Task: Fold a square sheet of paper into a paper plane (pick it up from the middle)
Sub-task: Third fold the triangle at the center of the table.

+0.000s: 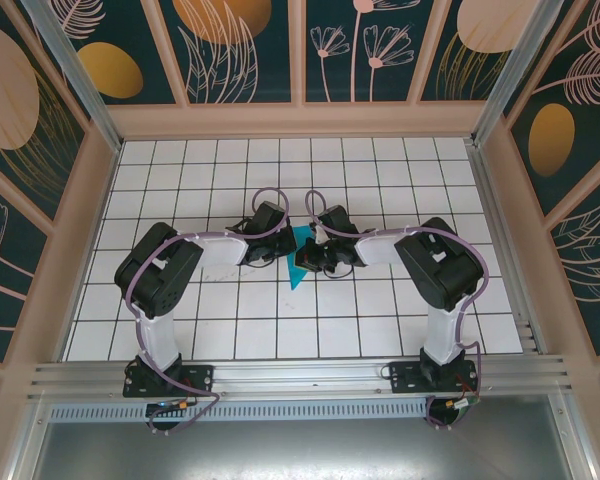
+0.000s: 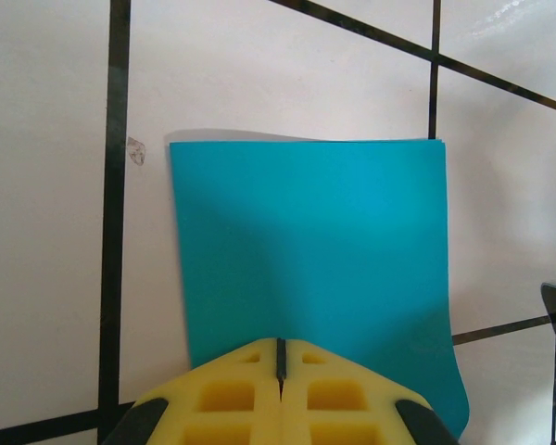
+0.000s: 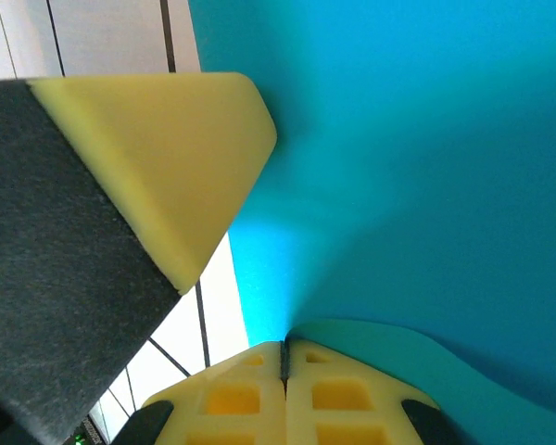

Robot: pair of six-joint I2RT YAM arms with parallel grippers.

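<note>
**Item:** square sheet of paper point(image 2: 315, 250), plain teal.

**Location:** It is lying at the middle of the tabletop point(image 1: 380, 310), between the two wrists, which are meeting over it.

**Progress:** Folding is looking to be at an early stage. In the left wrist view the sheet is showing as a rectangle, not a square, with stacked edges at its far right corner. One half-fold is therefore judged done. A pointed tip is showing at the near end, but no wings are, so the rest of the nose folds, the centre crease and the wing folds are judged to be remaining.

**Jaws:**
- **Left gripper point(image 2: 280, 371):** Its jaws are pressing together over the sheet's near edge. Whether they are catching a layer cannot be told.
- **Right gripper point(image 3: 283, 371):** Its jaws are pressing together too. The paper is curving up into their seam, so they appear to be pinching it.

**Hidden or unclear:**
- From above, the wrists are covering most of the sheet and leaving only teal slivers.
- The yellow pads are cutting off its near edge in both wrist views.
- The near right corner is curling.
- The layer count is staying uncertain.
</note>
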